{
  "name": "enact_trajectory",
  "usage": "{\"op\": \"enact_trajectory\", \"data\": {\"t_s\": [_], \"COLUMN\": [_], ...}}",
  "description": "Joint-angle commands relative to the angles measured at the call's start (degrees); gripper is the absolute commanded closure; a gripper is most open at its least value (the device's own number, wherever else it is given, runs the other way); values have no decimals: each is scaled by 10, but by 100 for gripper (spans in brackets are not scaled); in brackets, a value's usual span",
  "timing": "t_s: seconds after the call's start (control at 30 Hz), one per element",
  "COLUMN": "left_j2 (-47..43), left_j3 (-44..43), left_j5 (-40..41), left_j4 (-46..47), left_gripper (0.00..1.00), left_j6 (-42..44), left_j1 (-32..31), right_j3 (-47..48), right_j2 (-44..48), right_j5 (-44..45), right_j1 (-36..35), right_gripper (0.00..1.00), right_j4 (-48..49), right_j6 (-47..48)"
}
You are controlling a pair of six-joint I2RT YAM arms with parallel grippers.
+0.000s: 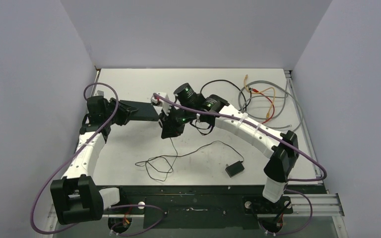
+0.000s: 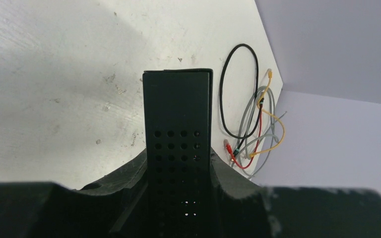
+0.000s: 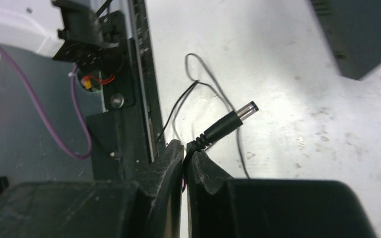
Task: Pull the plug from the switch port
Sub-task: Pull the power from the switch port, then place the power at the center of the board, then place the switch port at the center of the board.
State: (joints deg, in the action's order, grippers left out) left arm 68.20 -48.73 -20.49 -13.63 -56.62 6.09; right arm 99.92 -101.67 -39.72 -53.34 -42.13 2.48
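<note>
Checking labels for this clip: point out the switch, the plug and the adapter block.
switch [image 2: 177,105]: left wrist view, bare face above the vent holes.
plug [image 3: 223,126]: right wrist view, black barrel behind the tip.
adapter block [image 1: 234,169]: top external view, middle of its top.

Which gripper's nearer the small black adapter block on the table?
Right. The right gripper, shut on the plug, sits beyond and left of the adapter block; the left gripper is farther left, holding the switch.
</note>
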Motion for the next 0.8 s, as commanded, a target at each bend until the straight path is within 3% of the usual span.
{"op": "enact_trajectory", "data": {"t_s": [0.0,0.47,0.77], "left_j2": [4,46,51], "left_j3": [-3,-15,-28], "left_j5": [-30,-29,-26], "left_j4": [66,59,30], "left_gripper": [100,100,100], "left_j6": [15,60,93], "left_j1": [-4,6,11], "right_j3": [3,21,98], "right_j2": [78,203,211], "right_j5": [35,280,485], "right_j1": [59,203,238], "right_gripper": [95,95,95], "right_j4": [72,98,101], "right_j6": [-42,-54,-7]}}
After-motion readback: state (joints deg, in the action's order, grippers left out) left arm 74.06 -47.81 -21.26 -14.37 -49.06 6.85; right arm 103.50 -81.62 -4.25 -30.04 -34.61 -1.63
